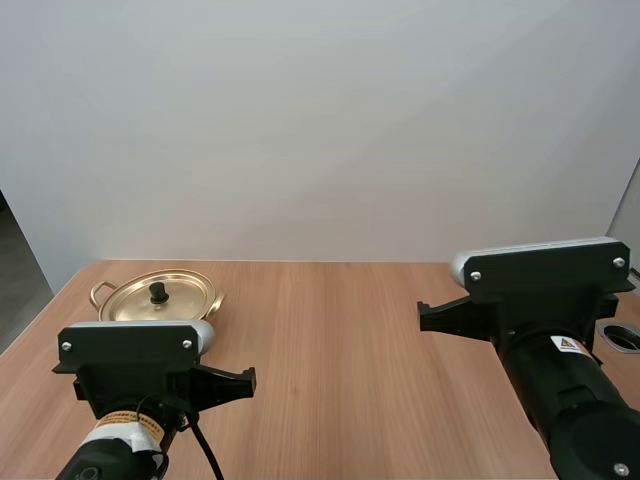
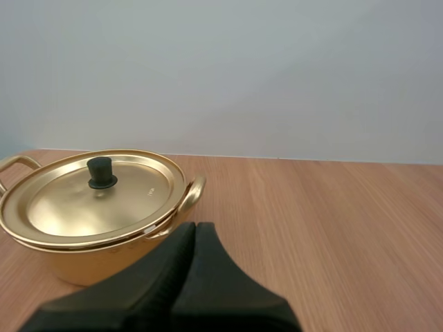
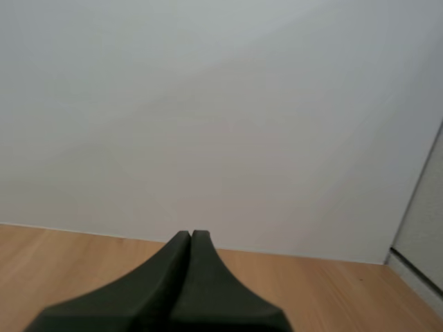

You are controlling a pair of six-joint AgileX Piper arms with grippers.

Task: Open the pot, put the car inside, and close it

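A gold pot (image 1: 120, 300) with two loop handles stands at the back left of the wooden table, and its lid (image 1: 180, 296) with a black knob (image 1: 158, 291) is on it. My left arm (image 1: 135, 365) hovers just in front of the pot. In the left wrist view my left gripper (image 2: 194, 227) is shut on nothing, its tip short of the pot (image 2: 83, 259) and level with its near handle (image 2: 192, 192). The lid (image 2: 62, 207) sits flat on the rim. My right gripper (image 3: 191, 235) is shut too, pointing over bare table toward the wall. My right arm (image 1: 545, 290) is at the right side.
A round grey fitting (image 1: 625, 338) is set into the table near its right edge. The table (image 1: 340, 350) ends at a white wall behind the pot, and its left edge runs close beside the pot.
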